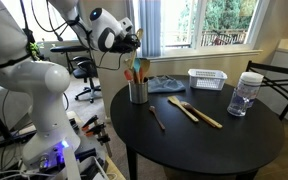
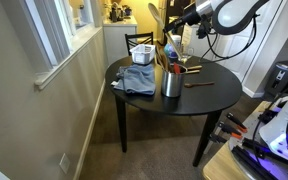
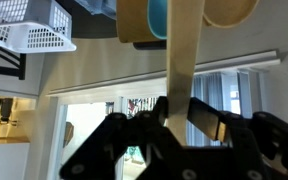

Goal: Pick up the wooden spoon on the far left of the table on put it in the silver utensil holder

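1. My gripper (image 3: 176, 113) is closed on the flat handle of the wooden spoon (image 3: 179, 70). In the wrist view the handle runs straight up out from between my fingers (image 3: 134, 135).
2. In an exterior view my gripper (image 1: 131, 42) hangs just above the silver utensil holder (image 1: 138, 93), over the heads of the utensils standing in it.
3. The holder stands upright near the edge of the round black table (image 1: 204, 145), on the side nearest my arm. It already carries wooden utensils and a teal one (image 1: 144, 70).
4. I cannot tell whether the far end of my spoon has reached inside the holder; the other utensils crowd that spot in every view.
5. In the wrist view, tan heads and a teal head (image 3: 159, 15) sit at the top of the frame beside my handle.
6. On the table, well apart from the holder, lie two wooden utensils (image 1: 194, 112) side by side, and a dark spoon (image 1: 156, 118) lies nearer the holder.
7. A blue cloth (image 1: 166, 84) lies just beside the holder, a white basket (image 1: 207, 78) stands beyond it, and a clear jar (image 1: 244, 93) with a white lid is near the far edge.
8. In an exterior view the holder (image 2: 172, 84) stands beside the cloth (image 2: 136, 78).
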